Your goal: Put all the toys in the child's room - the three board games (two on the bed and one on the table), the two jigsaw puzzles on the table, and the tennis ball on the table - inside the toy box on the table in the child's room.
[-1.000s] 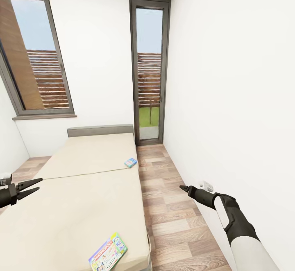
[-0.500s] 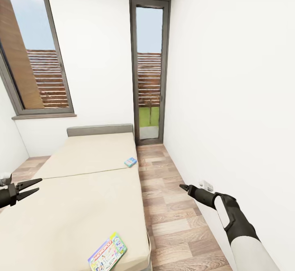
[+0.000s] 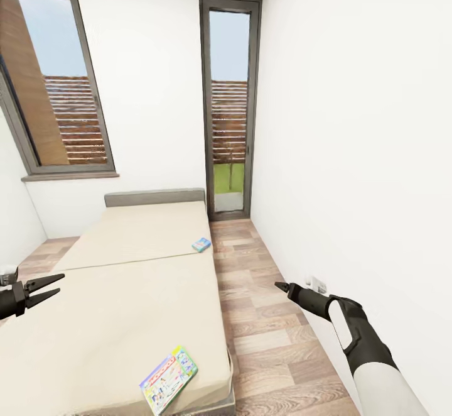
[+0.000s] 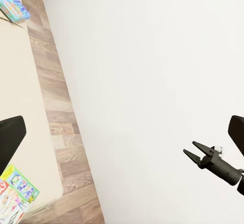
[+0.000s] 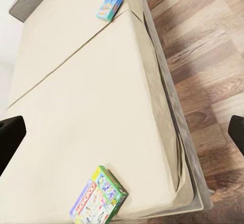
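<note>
Two board games lie on the cream bed (image 3: 119,315). The yellow-green-pink one (image 3: 168,379) sits at the near right corner, also in the right wrist view (image 5: 99,198). The small blue one (image 3: 201,244) rests by the bed's right edge further back (image 5: 110,7). My left gripper (image 3: 55,284) hovers open over the bed's left side, holding nothing. My right gripper (image 3: 279,287) hangs over the floor beside the white wall, its fingers spread and empty (image 4: 189,149). The table, toy box, jigsaw puzzles and tennis ball are out of view.
A wood-plank aisle (image 3: 263,290) runs between the bed and the right wall (image 3: 351,152). A tall glass door (image 3: 229,108) ends it. A dark-framed window (image 3: 56,83) is on the far wall, and my white wrist camera sits close to my right gripper.
The whole picture has shifted a little, so the camera has moved; the bed and near board game sit slightly higher in view. Both arms hold the same pose.
</note>
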Controlling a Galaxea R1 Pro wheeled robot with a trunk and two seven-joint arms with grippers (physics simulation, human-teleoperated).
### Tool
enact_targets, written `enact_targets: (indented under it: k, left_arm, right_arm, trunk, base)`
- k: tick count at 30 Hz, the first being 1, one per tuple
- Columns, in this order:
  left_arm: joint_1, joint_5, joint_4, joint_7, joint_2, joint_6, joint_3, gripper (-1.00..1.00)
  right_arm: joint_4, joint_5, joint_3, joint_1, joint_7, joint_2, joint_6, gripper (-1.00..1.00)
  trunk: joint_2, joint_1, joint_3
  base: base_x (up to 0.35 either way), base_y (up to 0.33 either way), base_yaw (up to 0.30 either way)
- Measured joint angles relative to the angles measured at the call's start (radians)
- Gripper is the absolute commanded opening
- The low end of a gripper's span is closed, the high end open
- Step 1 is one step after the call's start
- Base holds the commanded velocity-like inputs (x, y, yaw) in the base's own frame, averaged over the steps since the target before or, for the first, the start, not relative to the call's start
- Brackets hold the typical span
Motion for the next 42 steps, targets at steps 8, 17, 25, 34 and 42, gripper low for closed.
enact_targets:
  k: [8, 17, 25, 34, 42]
  left_arm:
    - [0.000, -0.001, 0.000, 0.000, 0.000, 0.000, 0.000, 1.00]
    - [0.000, -0.001, 0.000, 0.000, 0.000, -0.001, 0.000, 1.00]
    - [0.000, -0.001, 0.000, 0.000, -0.001, -0.002, 0.000, 1.00]
    - [0.000, -0.002, 0.000, 0.000, -0.003, -0.002, -0.004, 1.00]
    - [0.000, -0.002, 0.000, 0.001, -0.005, -0.002, -0.007, 1.00]
  right_arm:
    - [0.002, 0.001, 0.004, 0.000, 0.000, 0.001, -0.001, 1.00]
    - [0.026, 0.000, 0.009, 0.000, 0.003, 0.003, -0.003, 1.00]
    - [0.096, -0.001, 0.028, 0.000, 0.005, 0.059, -0.010, 1.00]
    - [0.112, -0.001, 0.050, 0.000, 0.004, 0.125, -0.004, 1.00]
    - [0.119, -0.004, 0.047, 0.000, -0.002, 0.132, -0.006, 1.00]
  trunk:
    - [-0.056, 0.031, -0.025]
    - [-0.119, 0.065, -0.053]
    - [-0.175, 0.096, -0.079]
    - [-0.238, 0.130, -0.107]
    - [-0.294, 0.161, -0.132]
  base:
    - [-0.009, 0.002, 0.000]
    - [-0.001, 0.000, 0.000]
    - [0.000, 0.000, 0.000]
    - [-0.015, 0.000, 0.000]
    - [-0.135, 0.000, 0.000]
